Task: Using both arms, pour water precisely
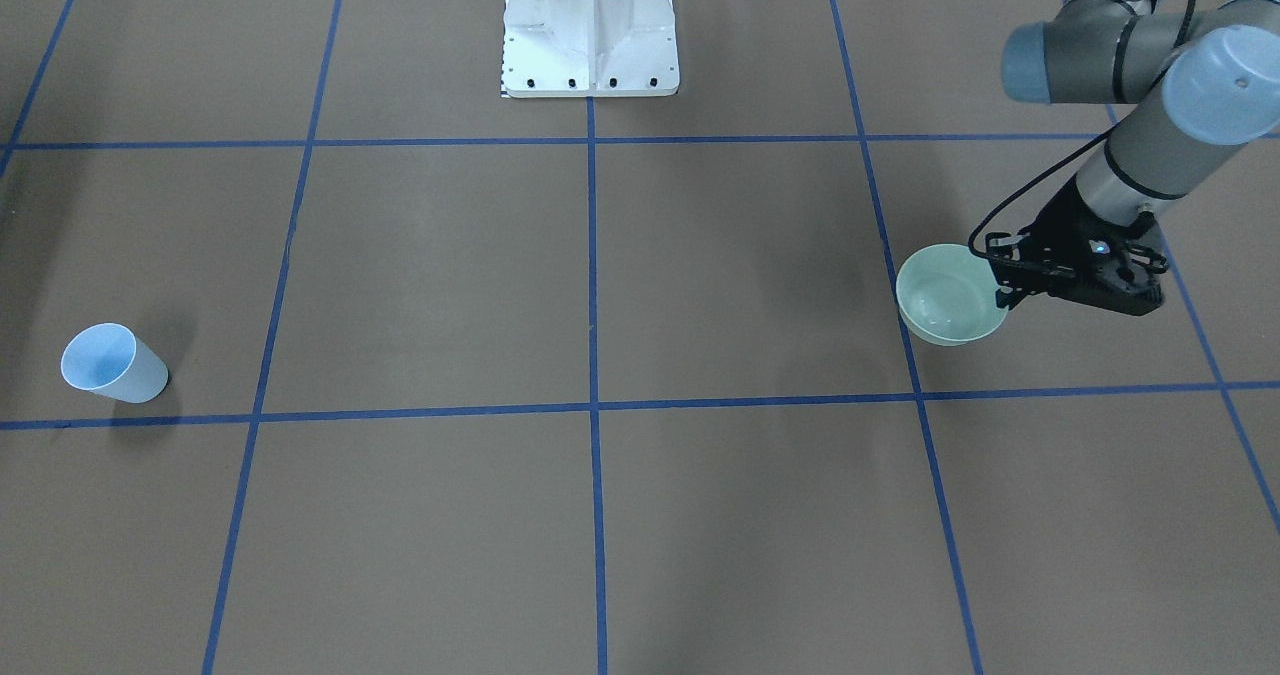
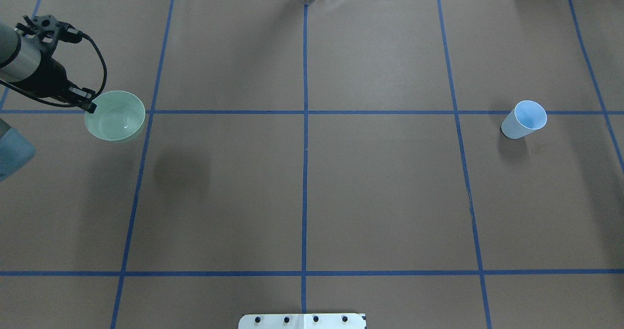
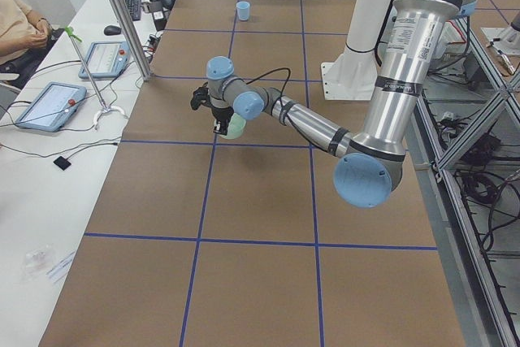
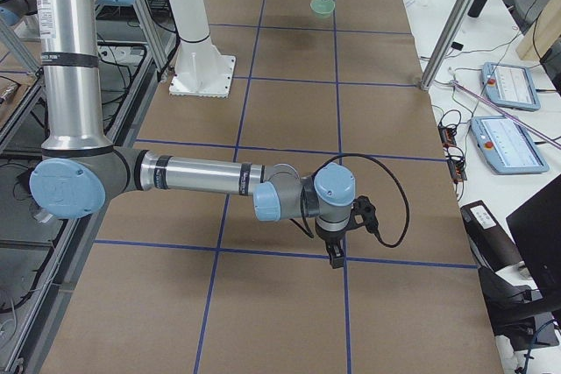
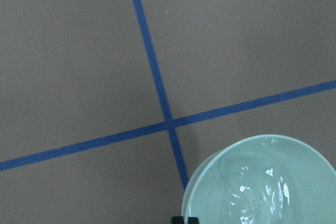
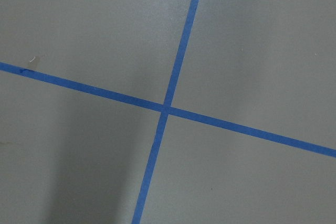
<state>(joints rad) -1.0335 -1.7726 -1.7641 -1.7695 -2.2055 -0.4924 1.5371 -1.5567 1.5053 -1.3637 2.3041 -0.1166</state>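
Note:
A pale green bowl (image 1: 945, 335) hangs above the brown table, its shadow lying on the paper apart from it. My left gripper (image 1: 1003, 280) is shut on the bowl's rim (image 2: 117, 92). The bowl is empty, with white glints on its glossy inside. A light blue cup (image 2: 524, 119) stands upright at the other end of the table (image 1: 110, 363). My right gripper (image 4: 336, 256) shows only in the exterior right view and at the top edge of the exterior left view, pointing down close over the table; whether it is open or shut I cannot tell. Its wrist view holds only paper and tape.
The white pedestal (image 1: 590, 25) stands at the robot's edge of the table. Blue tape lines (image 2: 305, 124) divide the brown paper into squares. A side table with tablets (image 3: 53, 105) and a seated person (image 3: 20, 26) runs along the far edge.

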